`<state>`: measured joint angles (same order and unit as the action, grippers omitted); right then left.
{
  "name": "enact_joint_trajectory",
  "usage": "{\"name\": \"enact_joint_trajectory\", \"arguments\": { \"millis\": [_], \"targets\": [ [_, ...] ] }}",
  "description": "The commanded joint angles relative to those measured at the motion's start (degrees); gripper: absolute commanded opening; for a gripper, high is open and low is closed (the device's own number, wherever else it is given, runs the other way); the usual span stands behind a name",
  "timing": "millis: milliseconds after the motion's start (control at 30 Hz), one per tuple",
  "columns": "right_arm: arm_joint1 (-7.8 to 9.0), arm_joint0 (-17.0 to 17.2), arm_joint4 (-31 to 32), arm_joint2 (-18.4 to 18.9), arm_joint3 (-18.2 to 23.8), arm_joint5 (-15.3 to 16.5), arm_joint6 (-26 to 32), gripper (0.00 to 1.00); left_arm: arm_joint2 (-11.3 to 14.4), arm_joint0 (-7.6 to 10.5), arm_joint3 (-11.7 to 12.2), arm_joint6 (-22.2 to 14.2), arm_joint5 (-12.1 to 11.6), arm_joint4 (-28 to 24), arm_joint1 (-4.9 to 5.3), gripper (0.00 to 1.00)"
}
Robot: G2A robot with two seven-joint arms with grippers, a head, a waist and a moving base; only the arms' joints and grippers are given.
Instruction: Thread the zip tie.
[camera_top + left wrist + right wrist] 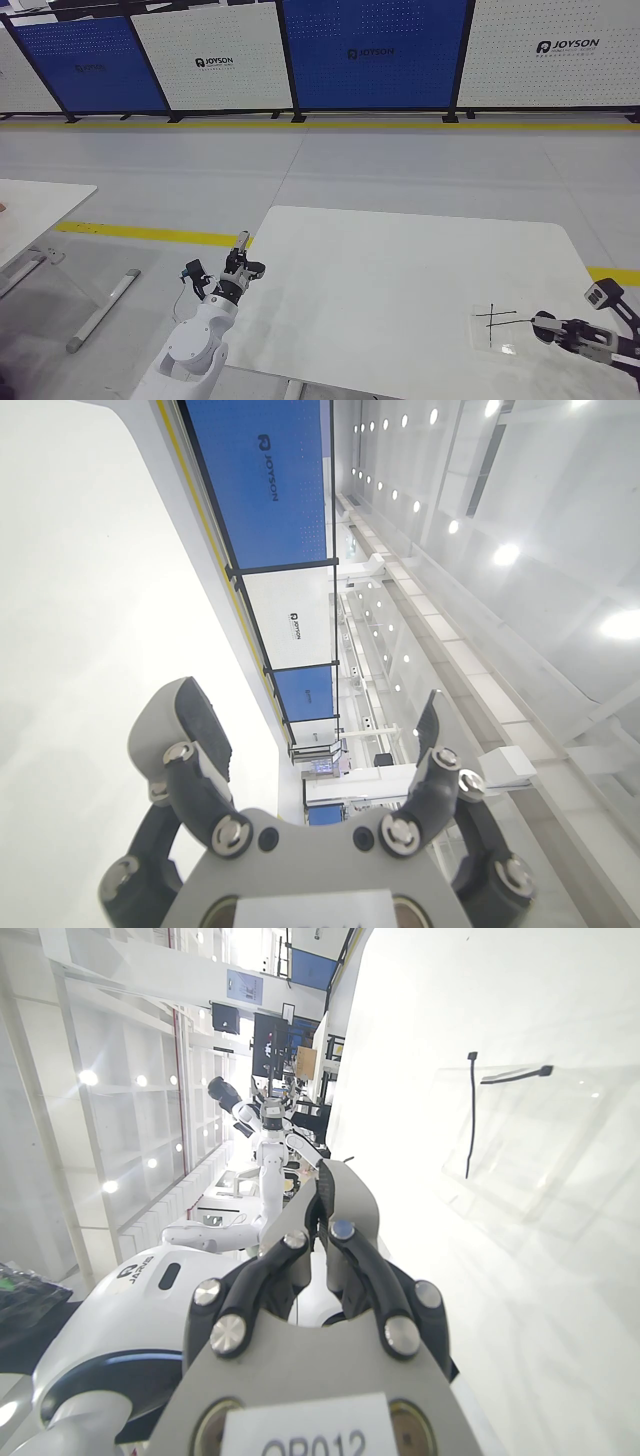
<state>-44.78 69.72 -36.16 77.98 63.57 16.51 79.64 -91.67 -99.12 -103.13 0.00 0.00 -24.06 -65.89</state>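
Begun: one tie picked up, other two loose on tray [550, 1153] by table's [400, 260] near right corner. Left gripper [315, 710] released at left edge; right gripper [322, 1178] clenched on a tie beside tray.

Jaws on left arm [200, 345] spread wide; on right arm [590, 338] pressed together.

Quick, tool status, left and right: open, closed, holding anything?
Left tool: open, empty.
Right tool: closed, one zip tie in it; the other two lie apart from it on the clear tray.
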Motion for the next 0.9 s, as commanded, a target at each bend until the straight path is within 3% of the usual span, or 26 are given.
{"name": "enact_joint_trajectory", "arguments": {
  "millis": [0,100,200,233,367,867],
  "targets": [
    [-0.07,0.19,0.04,-0.12,0.3,-0.14,-0.85,0.0,0.0,0.0,0.0,0.0,0.0,0.0,0.0,1.0],
    [-0.51,0.87,-2.18,-0.65,2.54,-0.47,-2.01,0.0,0.0,0.0,0.0,0.0,0.0,0.0,0.0,1.0],
    [-1.06,2.18,-7.08,-0.42,4.9,1.72,-2.84,0.0,0.0,0.0,0.0,0.0,0.0,0.0,0.0,1.0],
    [-1.28,3.17,-8.03,-0.29,7.16,2.97,-4.47,0.0,0.0,0.0,0.0,0.0,0.0,0.0,0.0,1.0],
    [-1.87,6.27,-6.34,0.31,14.19,2.97,-11.51,0.0,0.0,0.0,0.0,0.0,0.0,0.0,0.0,1.0],
    [-1.87,6.27,-6.34,0.31,14.19,2.97,-11.51,0.0,0.0,0.0,0.0,0.0,0.0,0.0,0.0,1.0]
  ]
}}
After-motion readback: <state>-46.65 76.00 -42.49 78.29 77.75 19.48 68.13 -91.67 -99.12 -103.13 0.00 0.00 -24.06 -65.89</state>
